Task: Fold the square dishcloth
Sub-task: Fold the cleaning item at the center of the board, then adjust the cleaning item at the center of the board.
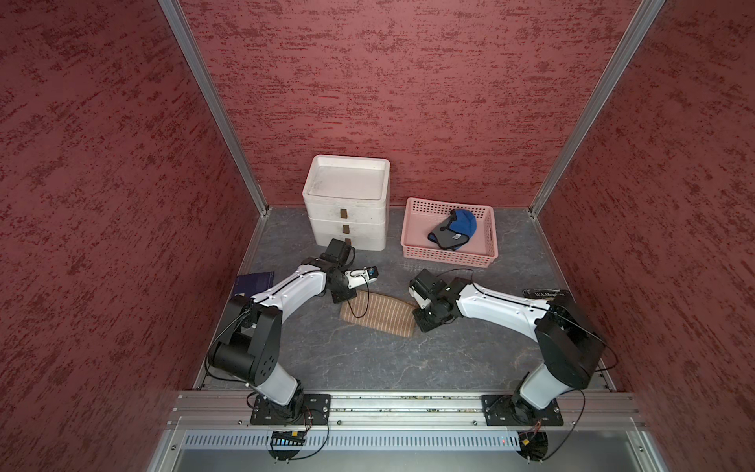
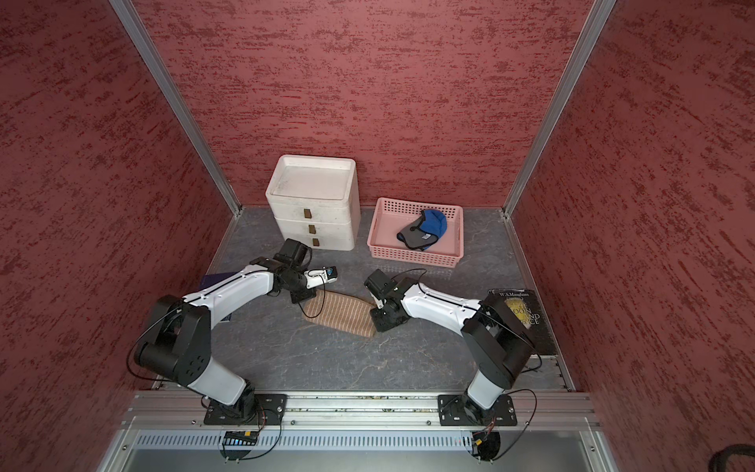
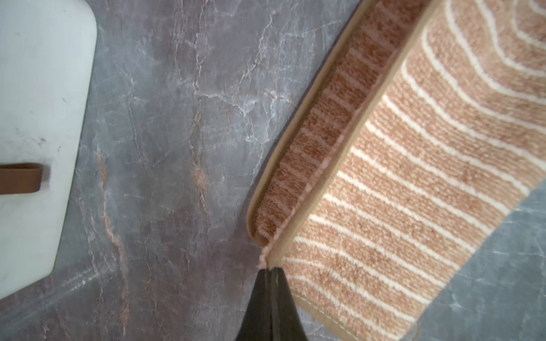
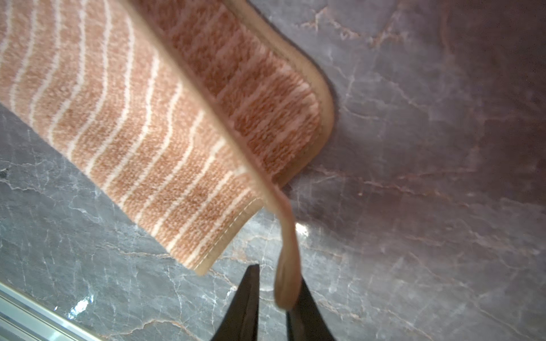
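Note:
The square dishcloth [image 1: 378, 312] [image 2: 341, 312] is tan with thin white stripes and lies doubled over on the grey marbled table, between my two arms. My left gripper [image 3: 270, 268] [image 1: 341, 296] is shut on the cloth's [image 3: 413, 177] upper-layer corner at its left end. That layer is lifted slightly off the fuzzy lower layer. At the right end, my right gripper [image 4: 277, 274] [image 1: 421, 323] has its jaws parted. The hem corner of the cloth [image 4: 133, 118] hangs loose between them, against one finger [image 4: 307, 310].
A white three-drawer unit [image 1: 347, 204] [image 3: 35, 118] stands at the back, close behind the left wrist. Beside it a pink basket [image 1: 449, 253] holds a blue and grey cap [image 1: 453, 231]. A dark book [image 2: 525, 318] lies at the right wall and a dark blue one [image 1: 253, 282] at the left.

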Controlling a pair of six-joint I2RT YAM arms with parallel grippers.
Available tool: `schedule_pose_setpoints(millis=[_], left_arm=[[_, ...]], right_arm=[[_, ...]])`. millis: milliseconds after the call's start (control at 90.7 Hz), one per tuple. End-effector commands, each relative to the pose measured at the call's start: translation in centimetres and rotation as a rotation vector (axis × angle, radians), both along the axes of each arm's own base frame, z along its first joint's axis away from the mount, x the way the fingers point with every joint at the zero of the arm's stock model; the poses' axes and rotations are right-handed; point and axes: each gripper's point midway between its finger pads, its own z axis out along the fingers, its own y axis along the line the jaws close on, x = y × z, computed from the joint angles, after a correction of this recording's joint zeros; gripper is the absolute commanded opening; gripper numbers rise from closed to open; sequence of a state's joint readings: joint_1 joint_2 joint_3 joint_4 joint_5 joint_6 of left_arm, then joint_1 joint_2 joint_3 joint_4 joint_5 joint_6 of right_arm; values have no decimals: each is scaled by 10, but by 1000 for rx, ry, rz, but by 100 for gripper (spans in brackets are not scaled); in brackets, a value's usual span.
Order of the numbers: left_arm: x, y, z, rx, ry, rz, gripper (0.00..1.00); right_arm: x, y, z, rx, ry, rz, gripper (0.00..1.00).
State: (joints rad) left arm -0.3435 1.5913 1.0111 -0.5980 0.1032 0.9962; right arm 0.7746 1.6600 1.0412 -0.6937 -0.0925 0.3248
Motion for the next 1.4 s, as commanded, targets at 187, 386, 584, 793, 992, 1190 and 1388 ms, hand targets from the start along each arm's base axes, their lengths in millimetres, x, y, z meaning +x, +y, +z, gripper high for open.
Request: schedule_pose_setpoints(millis=[187, 386, 584, 793, 992, 1190, 1388], left_arm=[[49, -3, -22, 39, -153, 81, 14], [71, 0, -3, 24, -296, 132, 65], [62, 6, 34, -16, -317, 201, 73], [-4, 5, 15, -40, -95, 149, 73], [21, 13, -2, -22, -184, 204, 72], [29, 17, -29, 30, -113, 205, 69], [39, 18, -56, 88, -126, 193, 70]], right_arm=[[40, -10, 3, -44, -83, -102, 53], [44, -22, 22, -40, -160, -157, 59], [21, 42, 60, 364, -70, -24, 54], [24, 77, 60, 479, 2, 44, 48], [35, 85, 15, 436, 72, 21, 39], [31, 70, -24, 402, 118, -46, 30], [10, 59, -33, 433, 146, -87, 24]])
